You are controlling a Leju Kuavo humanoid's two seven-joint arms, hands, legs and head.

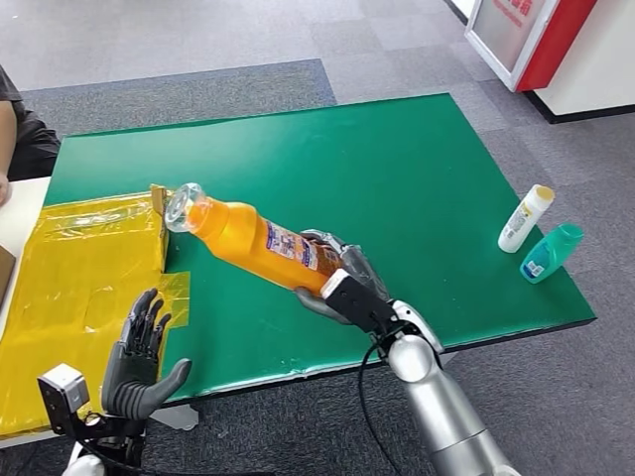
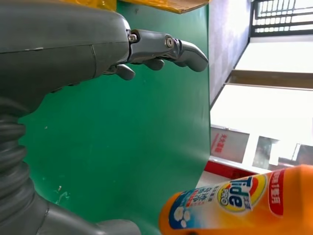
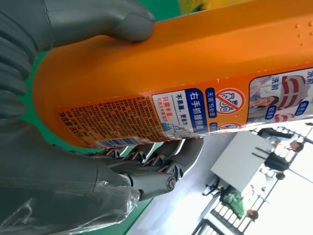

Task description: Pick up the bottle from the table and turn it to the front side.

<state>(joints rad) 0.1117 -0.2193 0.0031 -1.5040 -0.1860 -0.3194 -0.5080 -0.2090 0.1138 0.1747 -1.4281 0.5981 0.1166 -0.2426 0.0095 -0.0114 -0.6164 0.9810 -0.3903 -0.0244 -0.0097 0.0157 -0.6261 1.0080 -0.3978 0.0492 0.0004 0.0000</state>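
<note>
My right hand [image 1: 340, 278] grips the base end of an orange detergent bottle [image 1: 247, 238] and holds it above the green table [image 1: 420, 169], tilted with its clear cap [image 1: 180, 206] pointing left and away. In the right wrist view the thumb [image 3: 110, 19] and fingers [image 3: 162, 161] wrap the bottle [image 3: 207, 54], with a back label of small print facing the camera. My left hand [image 1: 139, 357] hovers open near the table's front left edge, fingers spread, palm toward the bottle. The left wrist view shows that hand [image 2: 74, 44] and the bottle's Tide label [image 2: 236, 200].
A yellow plastic-wrapped package [image 1: 74, 278] lies on the table's left part, its far right corner by the bottle's cap. A white bottle [image 1: 526, 218] and a teal bottle [image 1: 551, 253] lie near the right edge. A person's arm [image 1: 19, 129] is at the far left.
</note>
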